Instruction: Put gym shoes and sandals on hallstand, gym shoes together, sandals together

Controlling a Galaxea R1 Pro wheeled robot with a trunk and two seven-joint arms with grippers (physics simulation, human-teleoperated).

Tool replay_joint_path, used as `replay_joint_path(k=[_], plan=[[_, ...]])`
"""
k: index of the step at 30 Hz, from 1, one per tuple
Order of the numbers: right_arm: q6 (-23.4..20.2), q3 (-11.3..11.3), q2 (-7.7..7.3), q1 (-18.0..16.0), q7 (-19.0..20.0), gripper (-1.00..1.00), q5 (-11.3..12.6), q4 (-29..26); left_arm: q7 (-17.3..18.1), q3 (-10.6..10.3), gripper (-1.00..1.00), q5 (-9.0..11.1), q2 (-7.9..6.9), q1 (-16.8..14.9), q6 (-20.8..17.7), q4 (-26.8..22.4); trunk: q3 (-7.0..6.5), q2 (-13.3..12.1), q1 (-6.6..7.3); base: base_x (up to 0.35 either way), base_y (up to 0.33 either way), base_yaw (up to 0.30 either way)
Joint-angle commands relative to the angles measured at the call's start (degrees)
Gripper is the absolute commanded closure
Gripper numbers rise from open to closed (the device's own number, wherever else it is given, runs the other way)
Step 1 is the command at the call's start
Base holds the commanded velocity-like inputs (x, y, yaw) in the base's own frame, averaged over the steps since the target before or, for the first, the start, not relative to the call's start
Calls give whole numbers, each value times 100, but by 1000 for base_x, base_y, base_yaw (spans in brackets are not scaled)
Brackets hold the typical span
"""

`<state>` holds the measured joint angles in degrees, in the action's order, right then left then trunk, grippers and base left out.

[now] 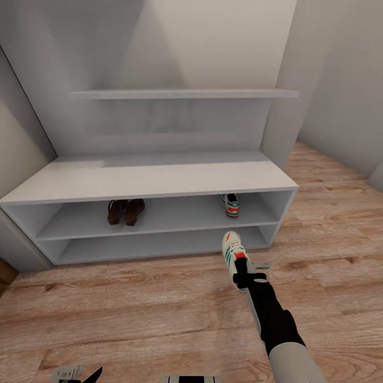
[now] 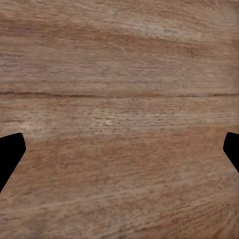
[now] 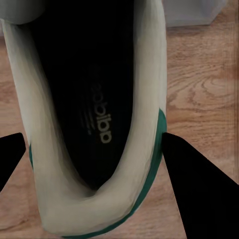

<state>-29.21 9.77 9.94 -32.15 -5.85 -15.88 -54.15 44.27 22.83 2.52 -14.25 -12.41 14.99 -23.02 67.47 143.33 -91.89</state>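
The right hand (image 1: 243,272) grips a gym shoe (image 1: 233,254) by its heel, above the floor (image 1: 133,303). At twelve o'clock from it, the other gym shoe (image 1: 231,205) sits on the hallstand (image 1: 154,181) upper shelf; the sandals (image 1: 125,211) are at ten o'clock. The left hand (image 2: 119,149) hangs wide open.

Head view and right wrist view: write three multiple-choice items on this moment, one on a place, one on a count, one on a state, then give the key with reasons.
1. Where are the two sandals?
A. on the upper open shelf of the hallstand
B. on the floor
C. on the bench top

2. How many gym shoes sit on the rack?
A. none
B. one
C. two

3. What is the right claw doing?
A. hanging open over bare floor
B. gripping a sandal
C. holding a gym shoe by its heel

Key:
1 A, the brown pair stands side by side in the upper slot.
2 B, one sneaker sits at that shelf's right end; the other is in front of the rack.
3 C, the right wrist view shows its fingers either side of the heel.
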Motion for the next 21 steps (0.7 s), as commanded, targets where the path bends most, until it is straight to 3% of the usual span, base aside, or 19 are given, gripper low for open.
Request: replay_joint_path(k=[1,21], plan=[[-31,6,5,-36,-67,100,-13,9,37,13,-100,14,1,-5,4,8,5,2,1,0,0,0],[-31,-1,5,-274,-251,100,-11,-3,38,-7,-100,12,-5,-6,-5,8,5,2,1,1,12,0]])
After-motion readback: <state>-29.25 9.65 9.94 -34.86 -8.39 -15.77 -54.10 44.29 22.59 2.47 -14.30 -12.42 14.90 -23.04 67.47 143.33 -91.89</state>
